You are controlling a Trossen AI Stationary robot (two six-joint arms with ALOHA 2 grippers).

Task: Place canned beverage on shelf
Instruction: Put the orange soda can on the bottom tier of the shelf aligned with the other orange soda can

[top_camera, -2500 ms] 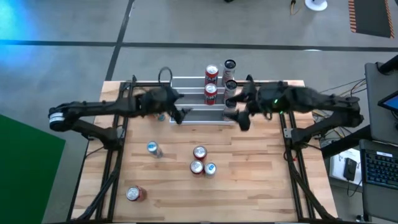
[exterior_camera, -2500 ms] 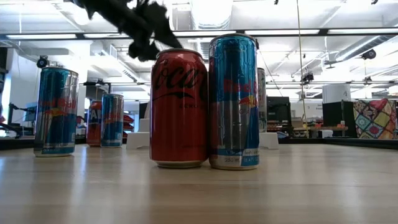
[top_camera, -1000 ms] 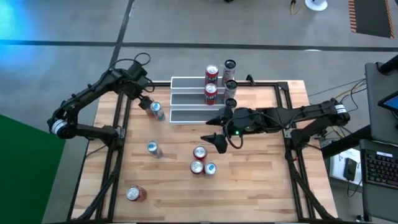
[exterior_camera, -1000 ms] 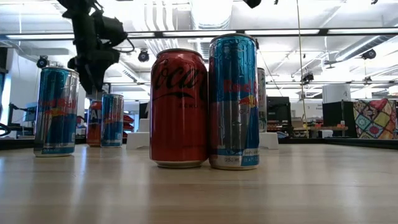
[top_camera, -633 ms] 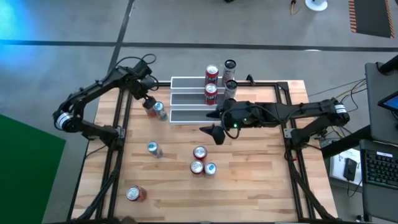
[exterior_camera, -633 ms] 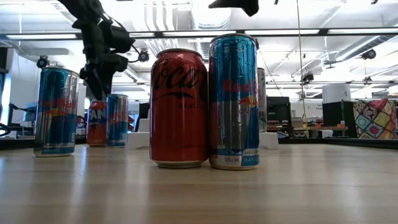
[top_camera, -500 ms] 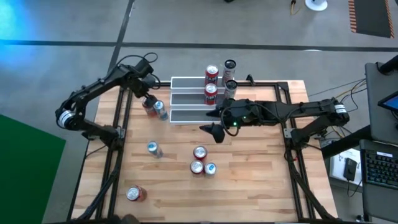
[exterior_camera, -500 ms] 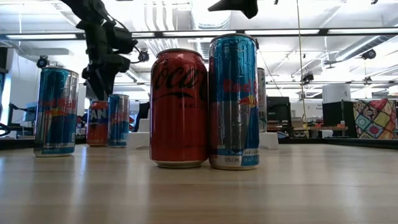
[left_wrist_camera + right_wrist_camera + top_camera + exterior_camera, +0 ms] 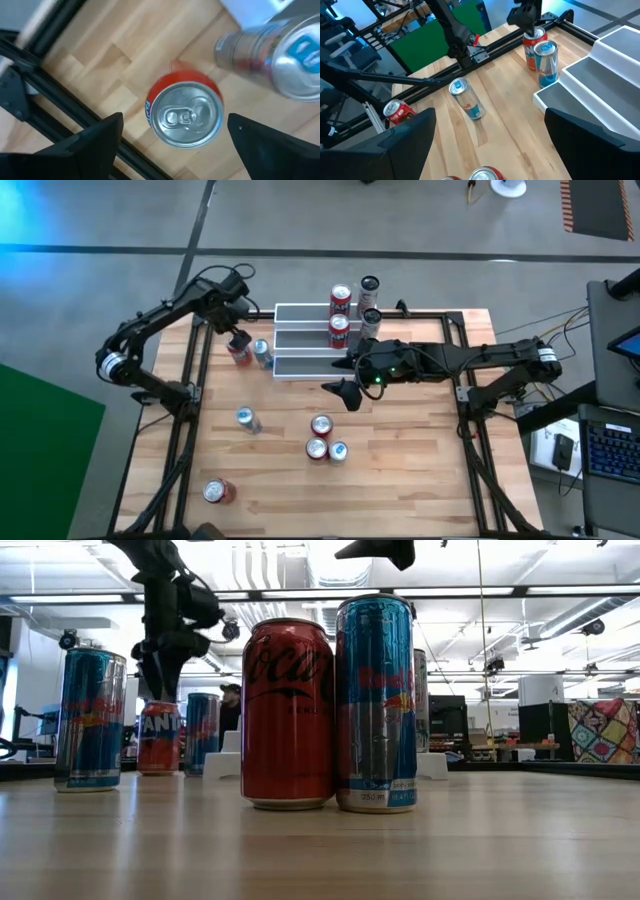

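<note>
On the table (image 9: 420,470), a red can (image 9: 288,712) and a blue can (image 9: 376,705) stand nearest. The right gripper (image 9: 345,391) hangs above them, fingers spread. Farther, at 10 o'clock, the left gripper (image 9: 172,137), fingers spread, hovers over an orange can (image 9: 185,116) left of the shelf (image 9: 300,340).

The shelf (image 9: 318,340) sits at the table's (image 9: 420,480) far edge, with cans on its right half. Just left of it stand a Fanta can (image 9: 238,351) and a slim can (image 9: 262,354), a small gap between them, under the spread-fingered left gripper (image 9: 238,337). Three cans (image 9: 322,440) cluster mid-table.
</note>
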